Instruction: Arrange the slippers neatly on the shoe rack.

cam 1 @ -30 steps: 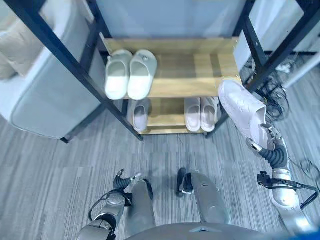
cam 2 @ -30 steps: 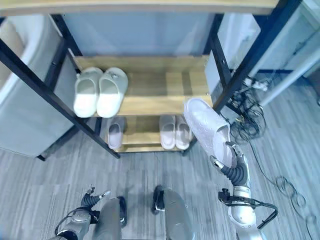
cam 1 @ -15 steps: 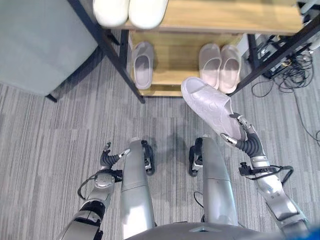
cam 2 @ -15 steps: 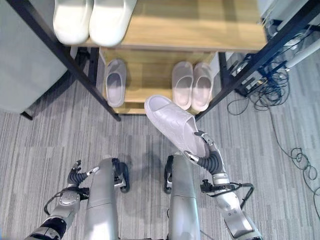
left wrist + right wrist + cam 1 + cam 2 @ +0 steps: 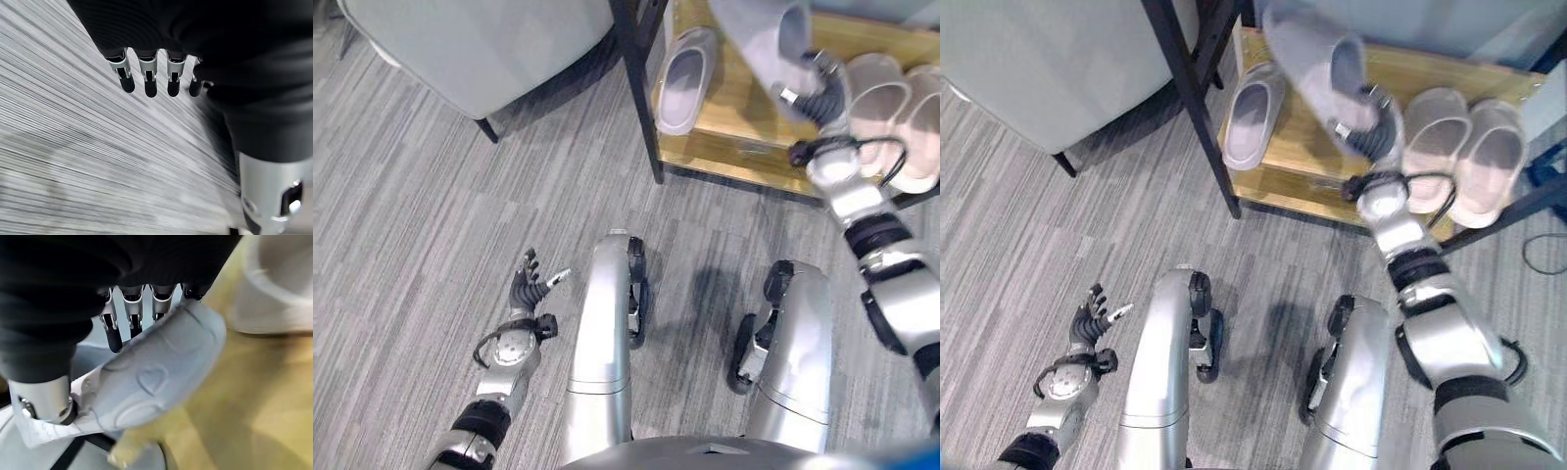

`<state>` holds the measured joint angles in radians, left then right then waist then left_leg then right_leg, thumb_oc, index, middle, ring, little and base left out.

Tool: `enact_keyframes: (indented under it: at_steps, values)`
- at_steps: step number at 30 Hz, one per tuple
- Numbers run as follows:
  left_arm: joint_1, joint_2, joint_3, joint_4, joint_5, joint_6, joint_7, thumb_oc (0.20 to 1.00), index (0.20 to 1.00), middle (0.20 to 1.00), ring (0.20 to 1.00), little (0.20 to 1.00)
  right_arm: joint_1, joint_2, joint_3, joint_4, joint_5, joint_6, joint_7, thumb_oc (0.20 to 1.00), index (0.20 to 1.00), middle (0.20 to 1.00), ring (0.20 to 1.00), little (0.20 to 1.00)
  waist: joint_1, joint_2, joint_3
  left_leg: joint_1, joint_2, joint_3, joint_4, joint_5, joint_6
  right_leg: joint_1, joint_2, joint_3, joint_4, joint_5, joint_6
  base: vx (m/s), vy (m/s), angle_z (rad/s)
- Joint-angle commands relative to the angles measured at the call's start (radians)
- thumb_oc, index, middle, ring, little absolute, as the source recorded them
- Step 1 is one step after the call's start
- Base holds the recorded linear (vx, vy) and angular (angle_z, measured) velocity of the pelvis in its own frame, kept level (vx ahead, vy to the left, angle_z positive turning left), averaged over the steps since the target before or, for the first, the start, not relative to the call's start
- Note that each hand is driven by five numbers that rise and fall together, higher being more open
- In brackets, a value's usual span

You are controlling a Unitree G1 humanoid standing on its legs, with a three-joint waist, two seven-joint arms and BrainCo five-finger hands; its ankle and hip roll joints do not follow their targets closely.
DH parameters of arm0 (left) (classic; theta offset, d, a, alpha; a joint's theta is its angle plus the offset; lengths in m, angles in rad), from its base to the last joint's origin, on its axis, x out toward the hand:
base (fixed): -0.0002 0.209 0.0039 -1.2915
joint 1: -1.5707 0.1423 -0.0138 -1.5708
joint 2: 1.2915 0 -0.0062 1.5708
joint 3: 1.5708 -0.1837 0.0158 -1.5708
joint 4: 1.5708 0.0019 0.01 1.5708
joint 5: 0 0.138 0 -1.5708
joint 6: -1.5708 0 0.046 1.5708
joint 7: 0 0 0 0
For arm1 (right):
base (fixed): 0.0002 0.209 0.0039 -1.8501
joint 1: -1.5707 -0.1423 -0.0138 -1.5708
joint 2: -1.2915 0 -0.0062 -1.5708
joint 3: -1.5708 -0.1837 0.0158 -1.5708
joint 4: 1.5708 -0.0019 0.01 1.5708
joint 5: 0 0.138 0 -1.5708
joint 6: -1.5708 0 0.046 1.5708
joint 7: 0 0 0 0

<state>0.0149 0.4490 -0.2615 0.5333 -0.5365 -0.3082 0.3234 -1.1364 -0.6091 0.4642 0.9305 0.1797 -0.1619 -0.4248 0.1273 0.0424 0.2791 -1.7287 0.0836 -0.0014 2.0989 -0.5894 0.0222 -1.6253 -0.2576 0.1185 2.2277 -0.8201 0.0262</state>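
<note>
Since the earlier frames my view has tipped further down and the right arm has carried its slipper from out over the floor to above the bottom shelf of the shoe rack [image 5: 1283, 191]. My right hand [image 5: 1371, 132] has its fingers curled round the heel end of a pale grey slipper [image 5: 1307, 59], holding it tilted, toe up and away from me, above the wooden shelf board. It hangs between a single matching slipper [image 5: 1252, 116] lying flat near the black upright post [image 5: 1190, 93] and a pair of beige slippers [image 5: 1459, 147] lying side by side at the shelf's right end. The right wrist view shows the held slipper's embossed top [image 5: 151, 382] against the fingers [image 5: 113, 335], with yellow wood beyond it. My left hand [image 5: 530, 284] hangs low over the grey carpet with its fingers spread and holding nothing. To do this step well, I judge I should level the slipper, turn its toe toward the back of the shelf to match the lone one, and lower it just beside that one without nudging either neighbour. I would let go only once the sole rests flat on the board
</note>
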Motion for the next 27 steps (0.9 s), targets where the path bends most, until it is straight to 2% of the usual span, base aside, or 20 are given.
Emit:
enact_keyframes:
  at_steps: [1, 5, 10, 18, 24, 25, 26, 27]
  values:
    - [-0.061, 0.014, -0.005, -0.033, -0.025, -0.029, -0.026, 1.000, 1.000, 1.000, 1.000, 1.000, -0.060, -0.004, 0.026, 0.009, 0.069, -0.001, -0.011, 0.200, 0.200, 0.200, 0.200, 0.200, -0.010, -0.011, 0.073, 0.159, -0.003, -0.081, -0.079, -0.105, 0.002, 0.084, 0.017, 0.072, -0.148, 0.164, -0.047, 0.04, 0.083, -0.02]
    - [-0.034, 0.042, -0.019, -0.070, -0.025, -0.021, -0.039, 1.000, 1.000, 1.000, 1.000, 1.000, -0.195, -0.004, 0.120, 0.189, 0.076, 0.031, 0.005, 0.200, 0.200, 0.200, 0.200, 0.200, -0.003, -0.003, 0.131, 0.159, -0.004, -0.071, -0.028, -0.128, 0.004, 0.081, 0.018, 0.106, -0.089, 0.160, -0.048, 0.00, 0.074, 0.02]
    - [-0.017, 0.058, -0.017, -0.060, -0.030, -0.015, -0.033, 1.000, 1.000, 1.000, 1.000, 1.000, -0.266, 0.036, 0.158, 0.293, 0.075, 0.044, -0.003, 0.200, 0.200, 0.200, 0.200, 0.200, -0.005, 0.004, 0.176, 0.159, 0.001, -0.061, 0.027, -0.156, 0.005, 0.086, 0.015, 0.131, -0.029, 0.150, -0.048, 0.00, 0.047, 0.01]
    - [-0.008, 0.052, -0.064, -0.027, -0.038, 0.002, -0.055, 1.000, 1.000, 1.000, 1.000, 1.000, -0.348, 0.084, 0.183, 0.404, 0.052, 0.055, -0.030, 0.200, 0.200, 0.200, 0.200, 0.200, -0.002, 0.009, 0.183, 0.159, -0.004, -0.056, 0.073, -0.174, 0.000, 0.089, 0.014, 0.153, 0.033, 0.140, -0.056, 0.01, 0.027, -0.04]
    - [0.010, 0.064, -0.072, -0.033, -0.039, 0.004, -0.070, 1.000, 1.000, 1.000, 1.000, 1.000, -0.352, 0.066, 0.163, 0.428, 0.072, 0.060, -0.047, 0.200, 0.200, 0.200, 0.200, 0.200, 0.006, 0.017, 0.205, 0.159, -0.011, -0.050, 0.078, -0.175, 0.001, 0.094, 0.008, 0.163, 0.040, 0.142, -0.057, 0.00, 0.008, 0.02]
    - [0.008, 0.063, -0.073, -0.029, -0.044, 0.002, -0.071, 1.000, 1.000, 1.000, 1.000, 1.000, -0.356, 0.064, 0.160, 0.441, 0.076, 0.060, -0.050, 0.329, 0.329, 0.329, 0.329, 0.329, 0.011, 0.021, 0.213, 0.159, -0.012, -0.046, 0.078, -0.175, 0.002, 0.097, 0.005, 0.170, 0.043, 0.143, -0.057, 0.00, 0.000, 0.00]
    - [0.004, 0.063, -0.077, -0.026, -0.047, 0.002, -0.070, 1.000, 1.000, 1.000, 1.000, 1.000, -0.363, 0.067, 0.147, 0.450, 0.090, 0.058, -0.067, 1.000, 1.000, 1.000, 1.000, 1.000, 0.012, 0.023, 0.215, 0.159, -0.012, -0.044, 0.080, -0.175, 0.002, 0.098, 0.005, 0.173, 0.047, 0.144, -0.055, 0.00, 0.000, 0.00]
    - [0.003, 0.062, -0.079, -0.022, -0.047, 0.003, -0.069, 1.000, 1.000, 1.000, 1.000, 1.000, -0.362, 0.068, 0.142, 0.455, 0.095, 0.057, -0.068, 1.000, 1.000, 1.000, 1.000, 1.000, 0.013, 0.025, 0.215, 0.159, -0.011, -0.042, 0.081, -0.175, 0.002, 0.098, 0.004, 0.174, 0.047, 0.143, -0.056, 0.01, 0.004, 0.05]
